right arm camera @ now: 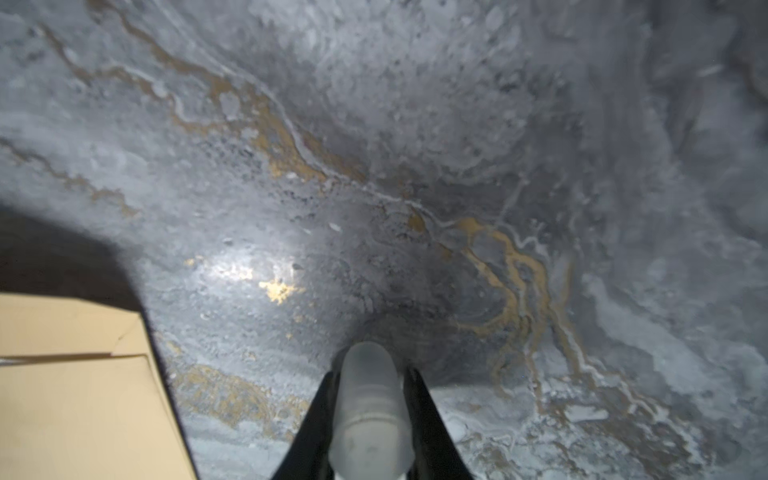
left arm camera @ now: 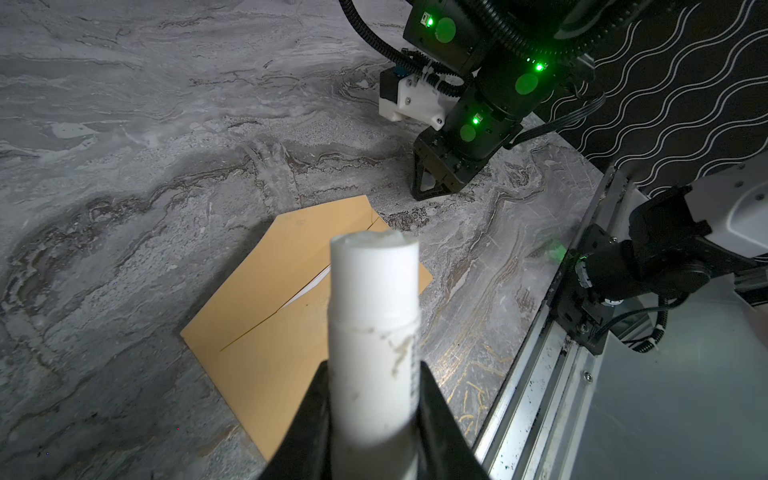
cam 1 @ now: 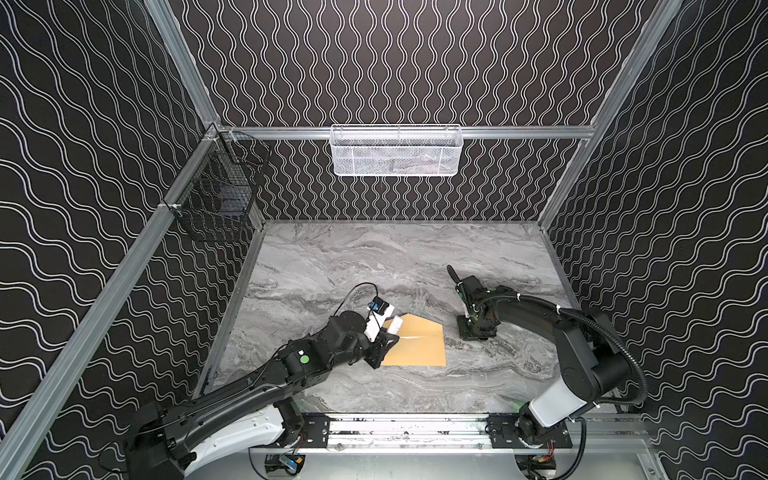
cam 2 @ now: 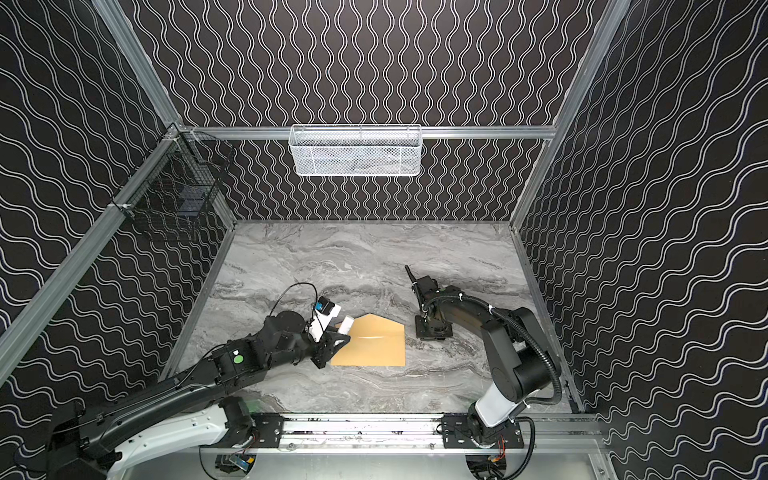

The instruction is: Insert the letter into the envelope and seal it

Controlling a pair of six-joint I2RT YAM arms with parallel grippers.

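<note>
Grey marble table (cam 1: 374, 257); tan envelope (cam 1: 419, 349) lies flat near the front middle, flap open and pointing to the back. Left gripper (left arm camera: 372, 365) is at its left edge, jaws pinching a white cylinder (left arm camera: 374, 299). Right gripper (right arm camera: 370, 372) is low over bare table just right of it, jaws pinching a translucent cap (right arm camera: 368, 415). The letter (left arm camera: 313, 284) is inside; only a white sliver shows at the mouth.

Both top views high, facing down, wrist views close — all share envelope (cam 1: 419, 349)
</note>
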